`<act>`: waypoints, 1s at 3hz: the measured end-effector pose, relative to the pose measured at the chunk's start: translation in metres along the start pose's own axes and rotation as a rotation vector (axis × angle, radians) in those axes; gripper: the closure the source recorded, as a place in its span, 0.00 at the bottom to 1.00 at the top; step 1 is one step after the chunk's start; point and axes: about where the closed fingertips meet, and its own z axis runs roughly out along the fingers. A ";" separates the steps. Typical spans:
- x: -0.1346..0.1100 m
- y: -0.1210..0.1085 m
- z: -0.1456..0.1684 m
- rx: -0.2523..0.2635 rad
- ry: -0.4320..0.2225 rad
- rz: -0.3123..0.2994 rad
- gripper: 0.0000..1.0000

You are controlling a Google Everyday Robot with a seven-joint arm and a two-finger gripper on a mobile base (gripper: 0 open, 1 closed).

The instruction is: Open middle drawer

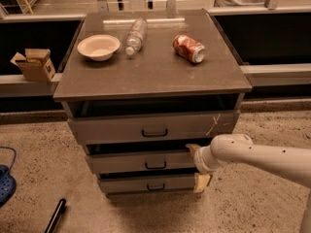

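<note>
"Starting at the gripper (198, 165), where does it sit?"

"At the right end of the middle drawer (141, 162), low against the front of the cabinet. The pale arm comes in from the right edge of the view. Its two fingers are spread apart, one tip (193, 149) at the drawer front's upper edge and the other down by the bottom drawer (146, 184). They straddle that end without clamping anything I can make out."

"And the handle?"

"The small black bar handle (155, 166) is at the middle of the front, off to the picture's left of the gripper and at much the same height. The front's long axis runs straight across the view, so I'd judge the drawer has to travel toward the camera. Any pull from this corner is off-centre and could skew it."

"Is it open yet?"

"Hardly, if at all. There's a dark gap above it, beneath the top drawer (121, 129), the one with the pale scratch (214, 124)."

"What's on top?"

"The grey cabinet top (155, 76) holds a pale bowl (98, 46), a clear plastic bottle (135, 35) on its side and a red soda can (189, 48), also lying down. A cardboard box (34, 64) rests on a ledge to the left. Below, the floor (43, 154) is speckled."
</note>
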 end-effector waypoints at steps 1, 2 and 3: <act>0.010 -0.008 0.028 0.025 -0.040 -0.039 0.00; 0.013 -0.021 0.045 0.014 -0.059 -0.063 0.24; 0.013 -0.026 0.049 0.003 -0.076 -0.069 0.47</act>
